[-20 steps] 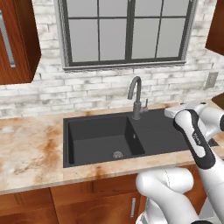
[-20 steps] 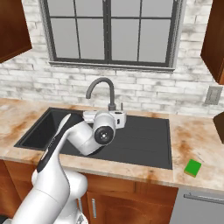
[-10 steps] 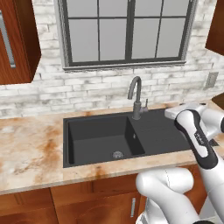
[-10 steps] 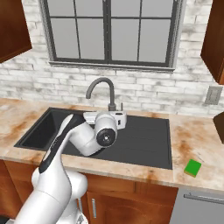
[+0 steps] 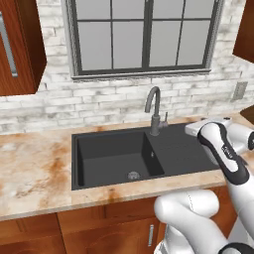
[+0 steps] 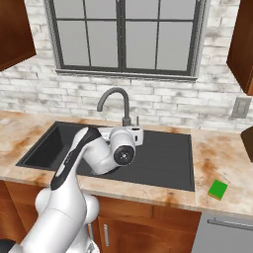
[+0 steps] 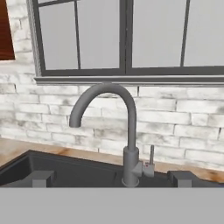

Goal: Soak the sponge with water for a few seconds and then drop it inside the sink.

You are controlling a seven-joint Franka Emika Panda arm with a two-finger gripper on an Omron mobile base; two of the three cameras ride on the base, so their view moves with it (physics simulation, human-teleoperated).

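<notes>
We see the gripper (image 7: pixel 111 177) raised over the drainboard half of the sink (image 6: pixel 163 163), facing the faucet (image 7: pixel 124 135) and the window (image 7: pixel 127 37) behind it. Its two fingertips (image 7: pixel 41 178) stand wide apart at the bottom of the hand view, one on each side of the faucet's base, with nothing between them. The faucet's small lever (image 7: pixel 151 158) sticks up on the right of its column, and we see no stream at the spout.

The sponge (image 6: pixel 217 189) lies flat on the counter (image 6: pixel 225 158) to the right of the sink, near the front edge, well apart from the gripper. The basin (image 5: pixel 116 158) on the left, with its round drain (image 5: pixel 133 175), holds nothing. The brick wall (image 5: pixel 99 104) runs behind the sink, with an outlet (image 6: pixel 241 107) far right.
</notes>
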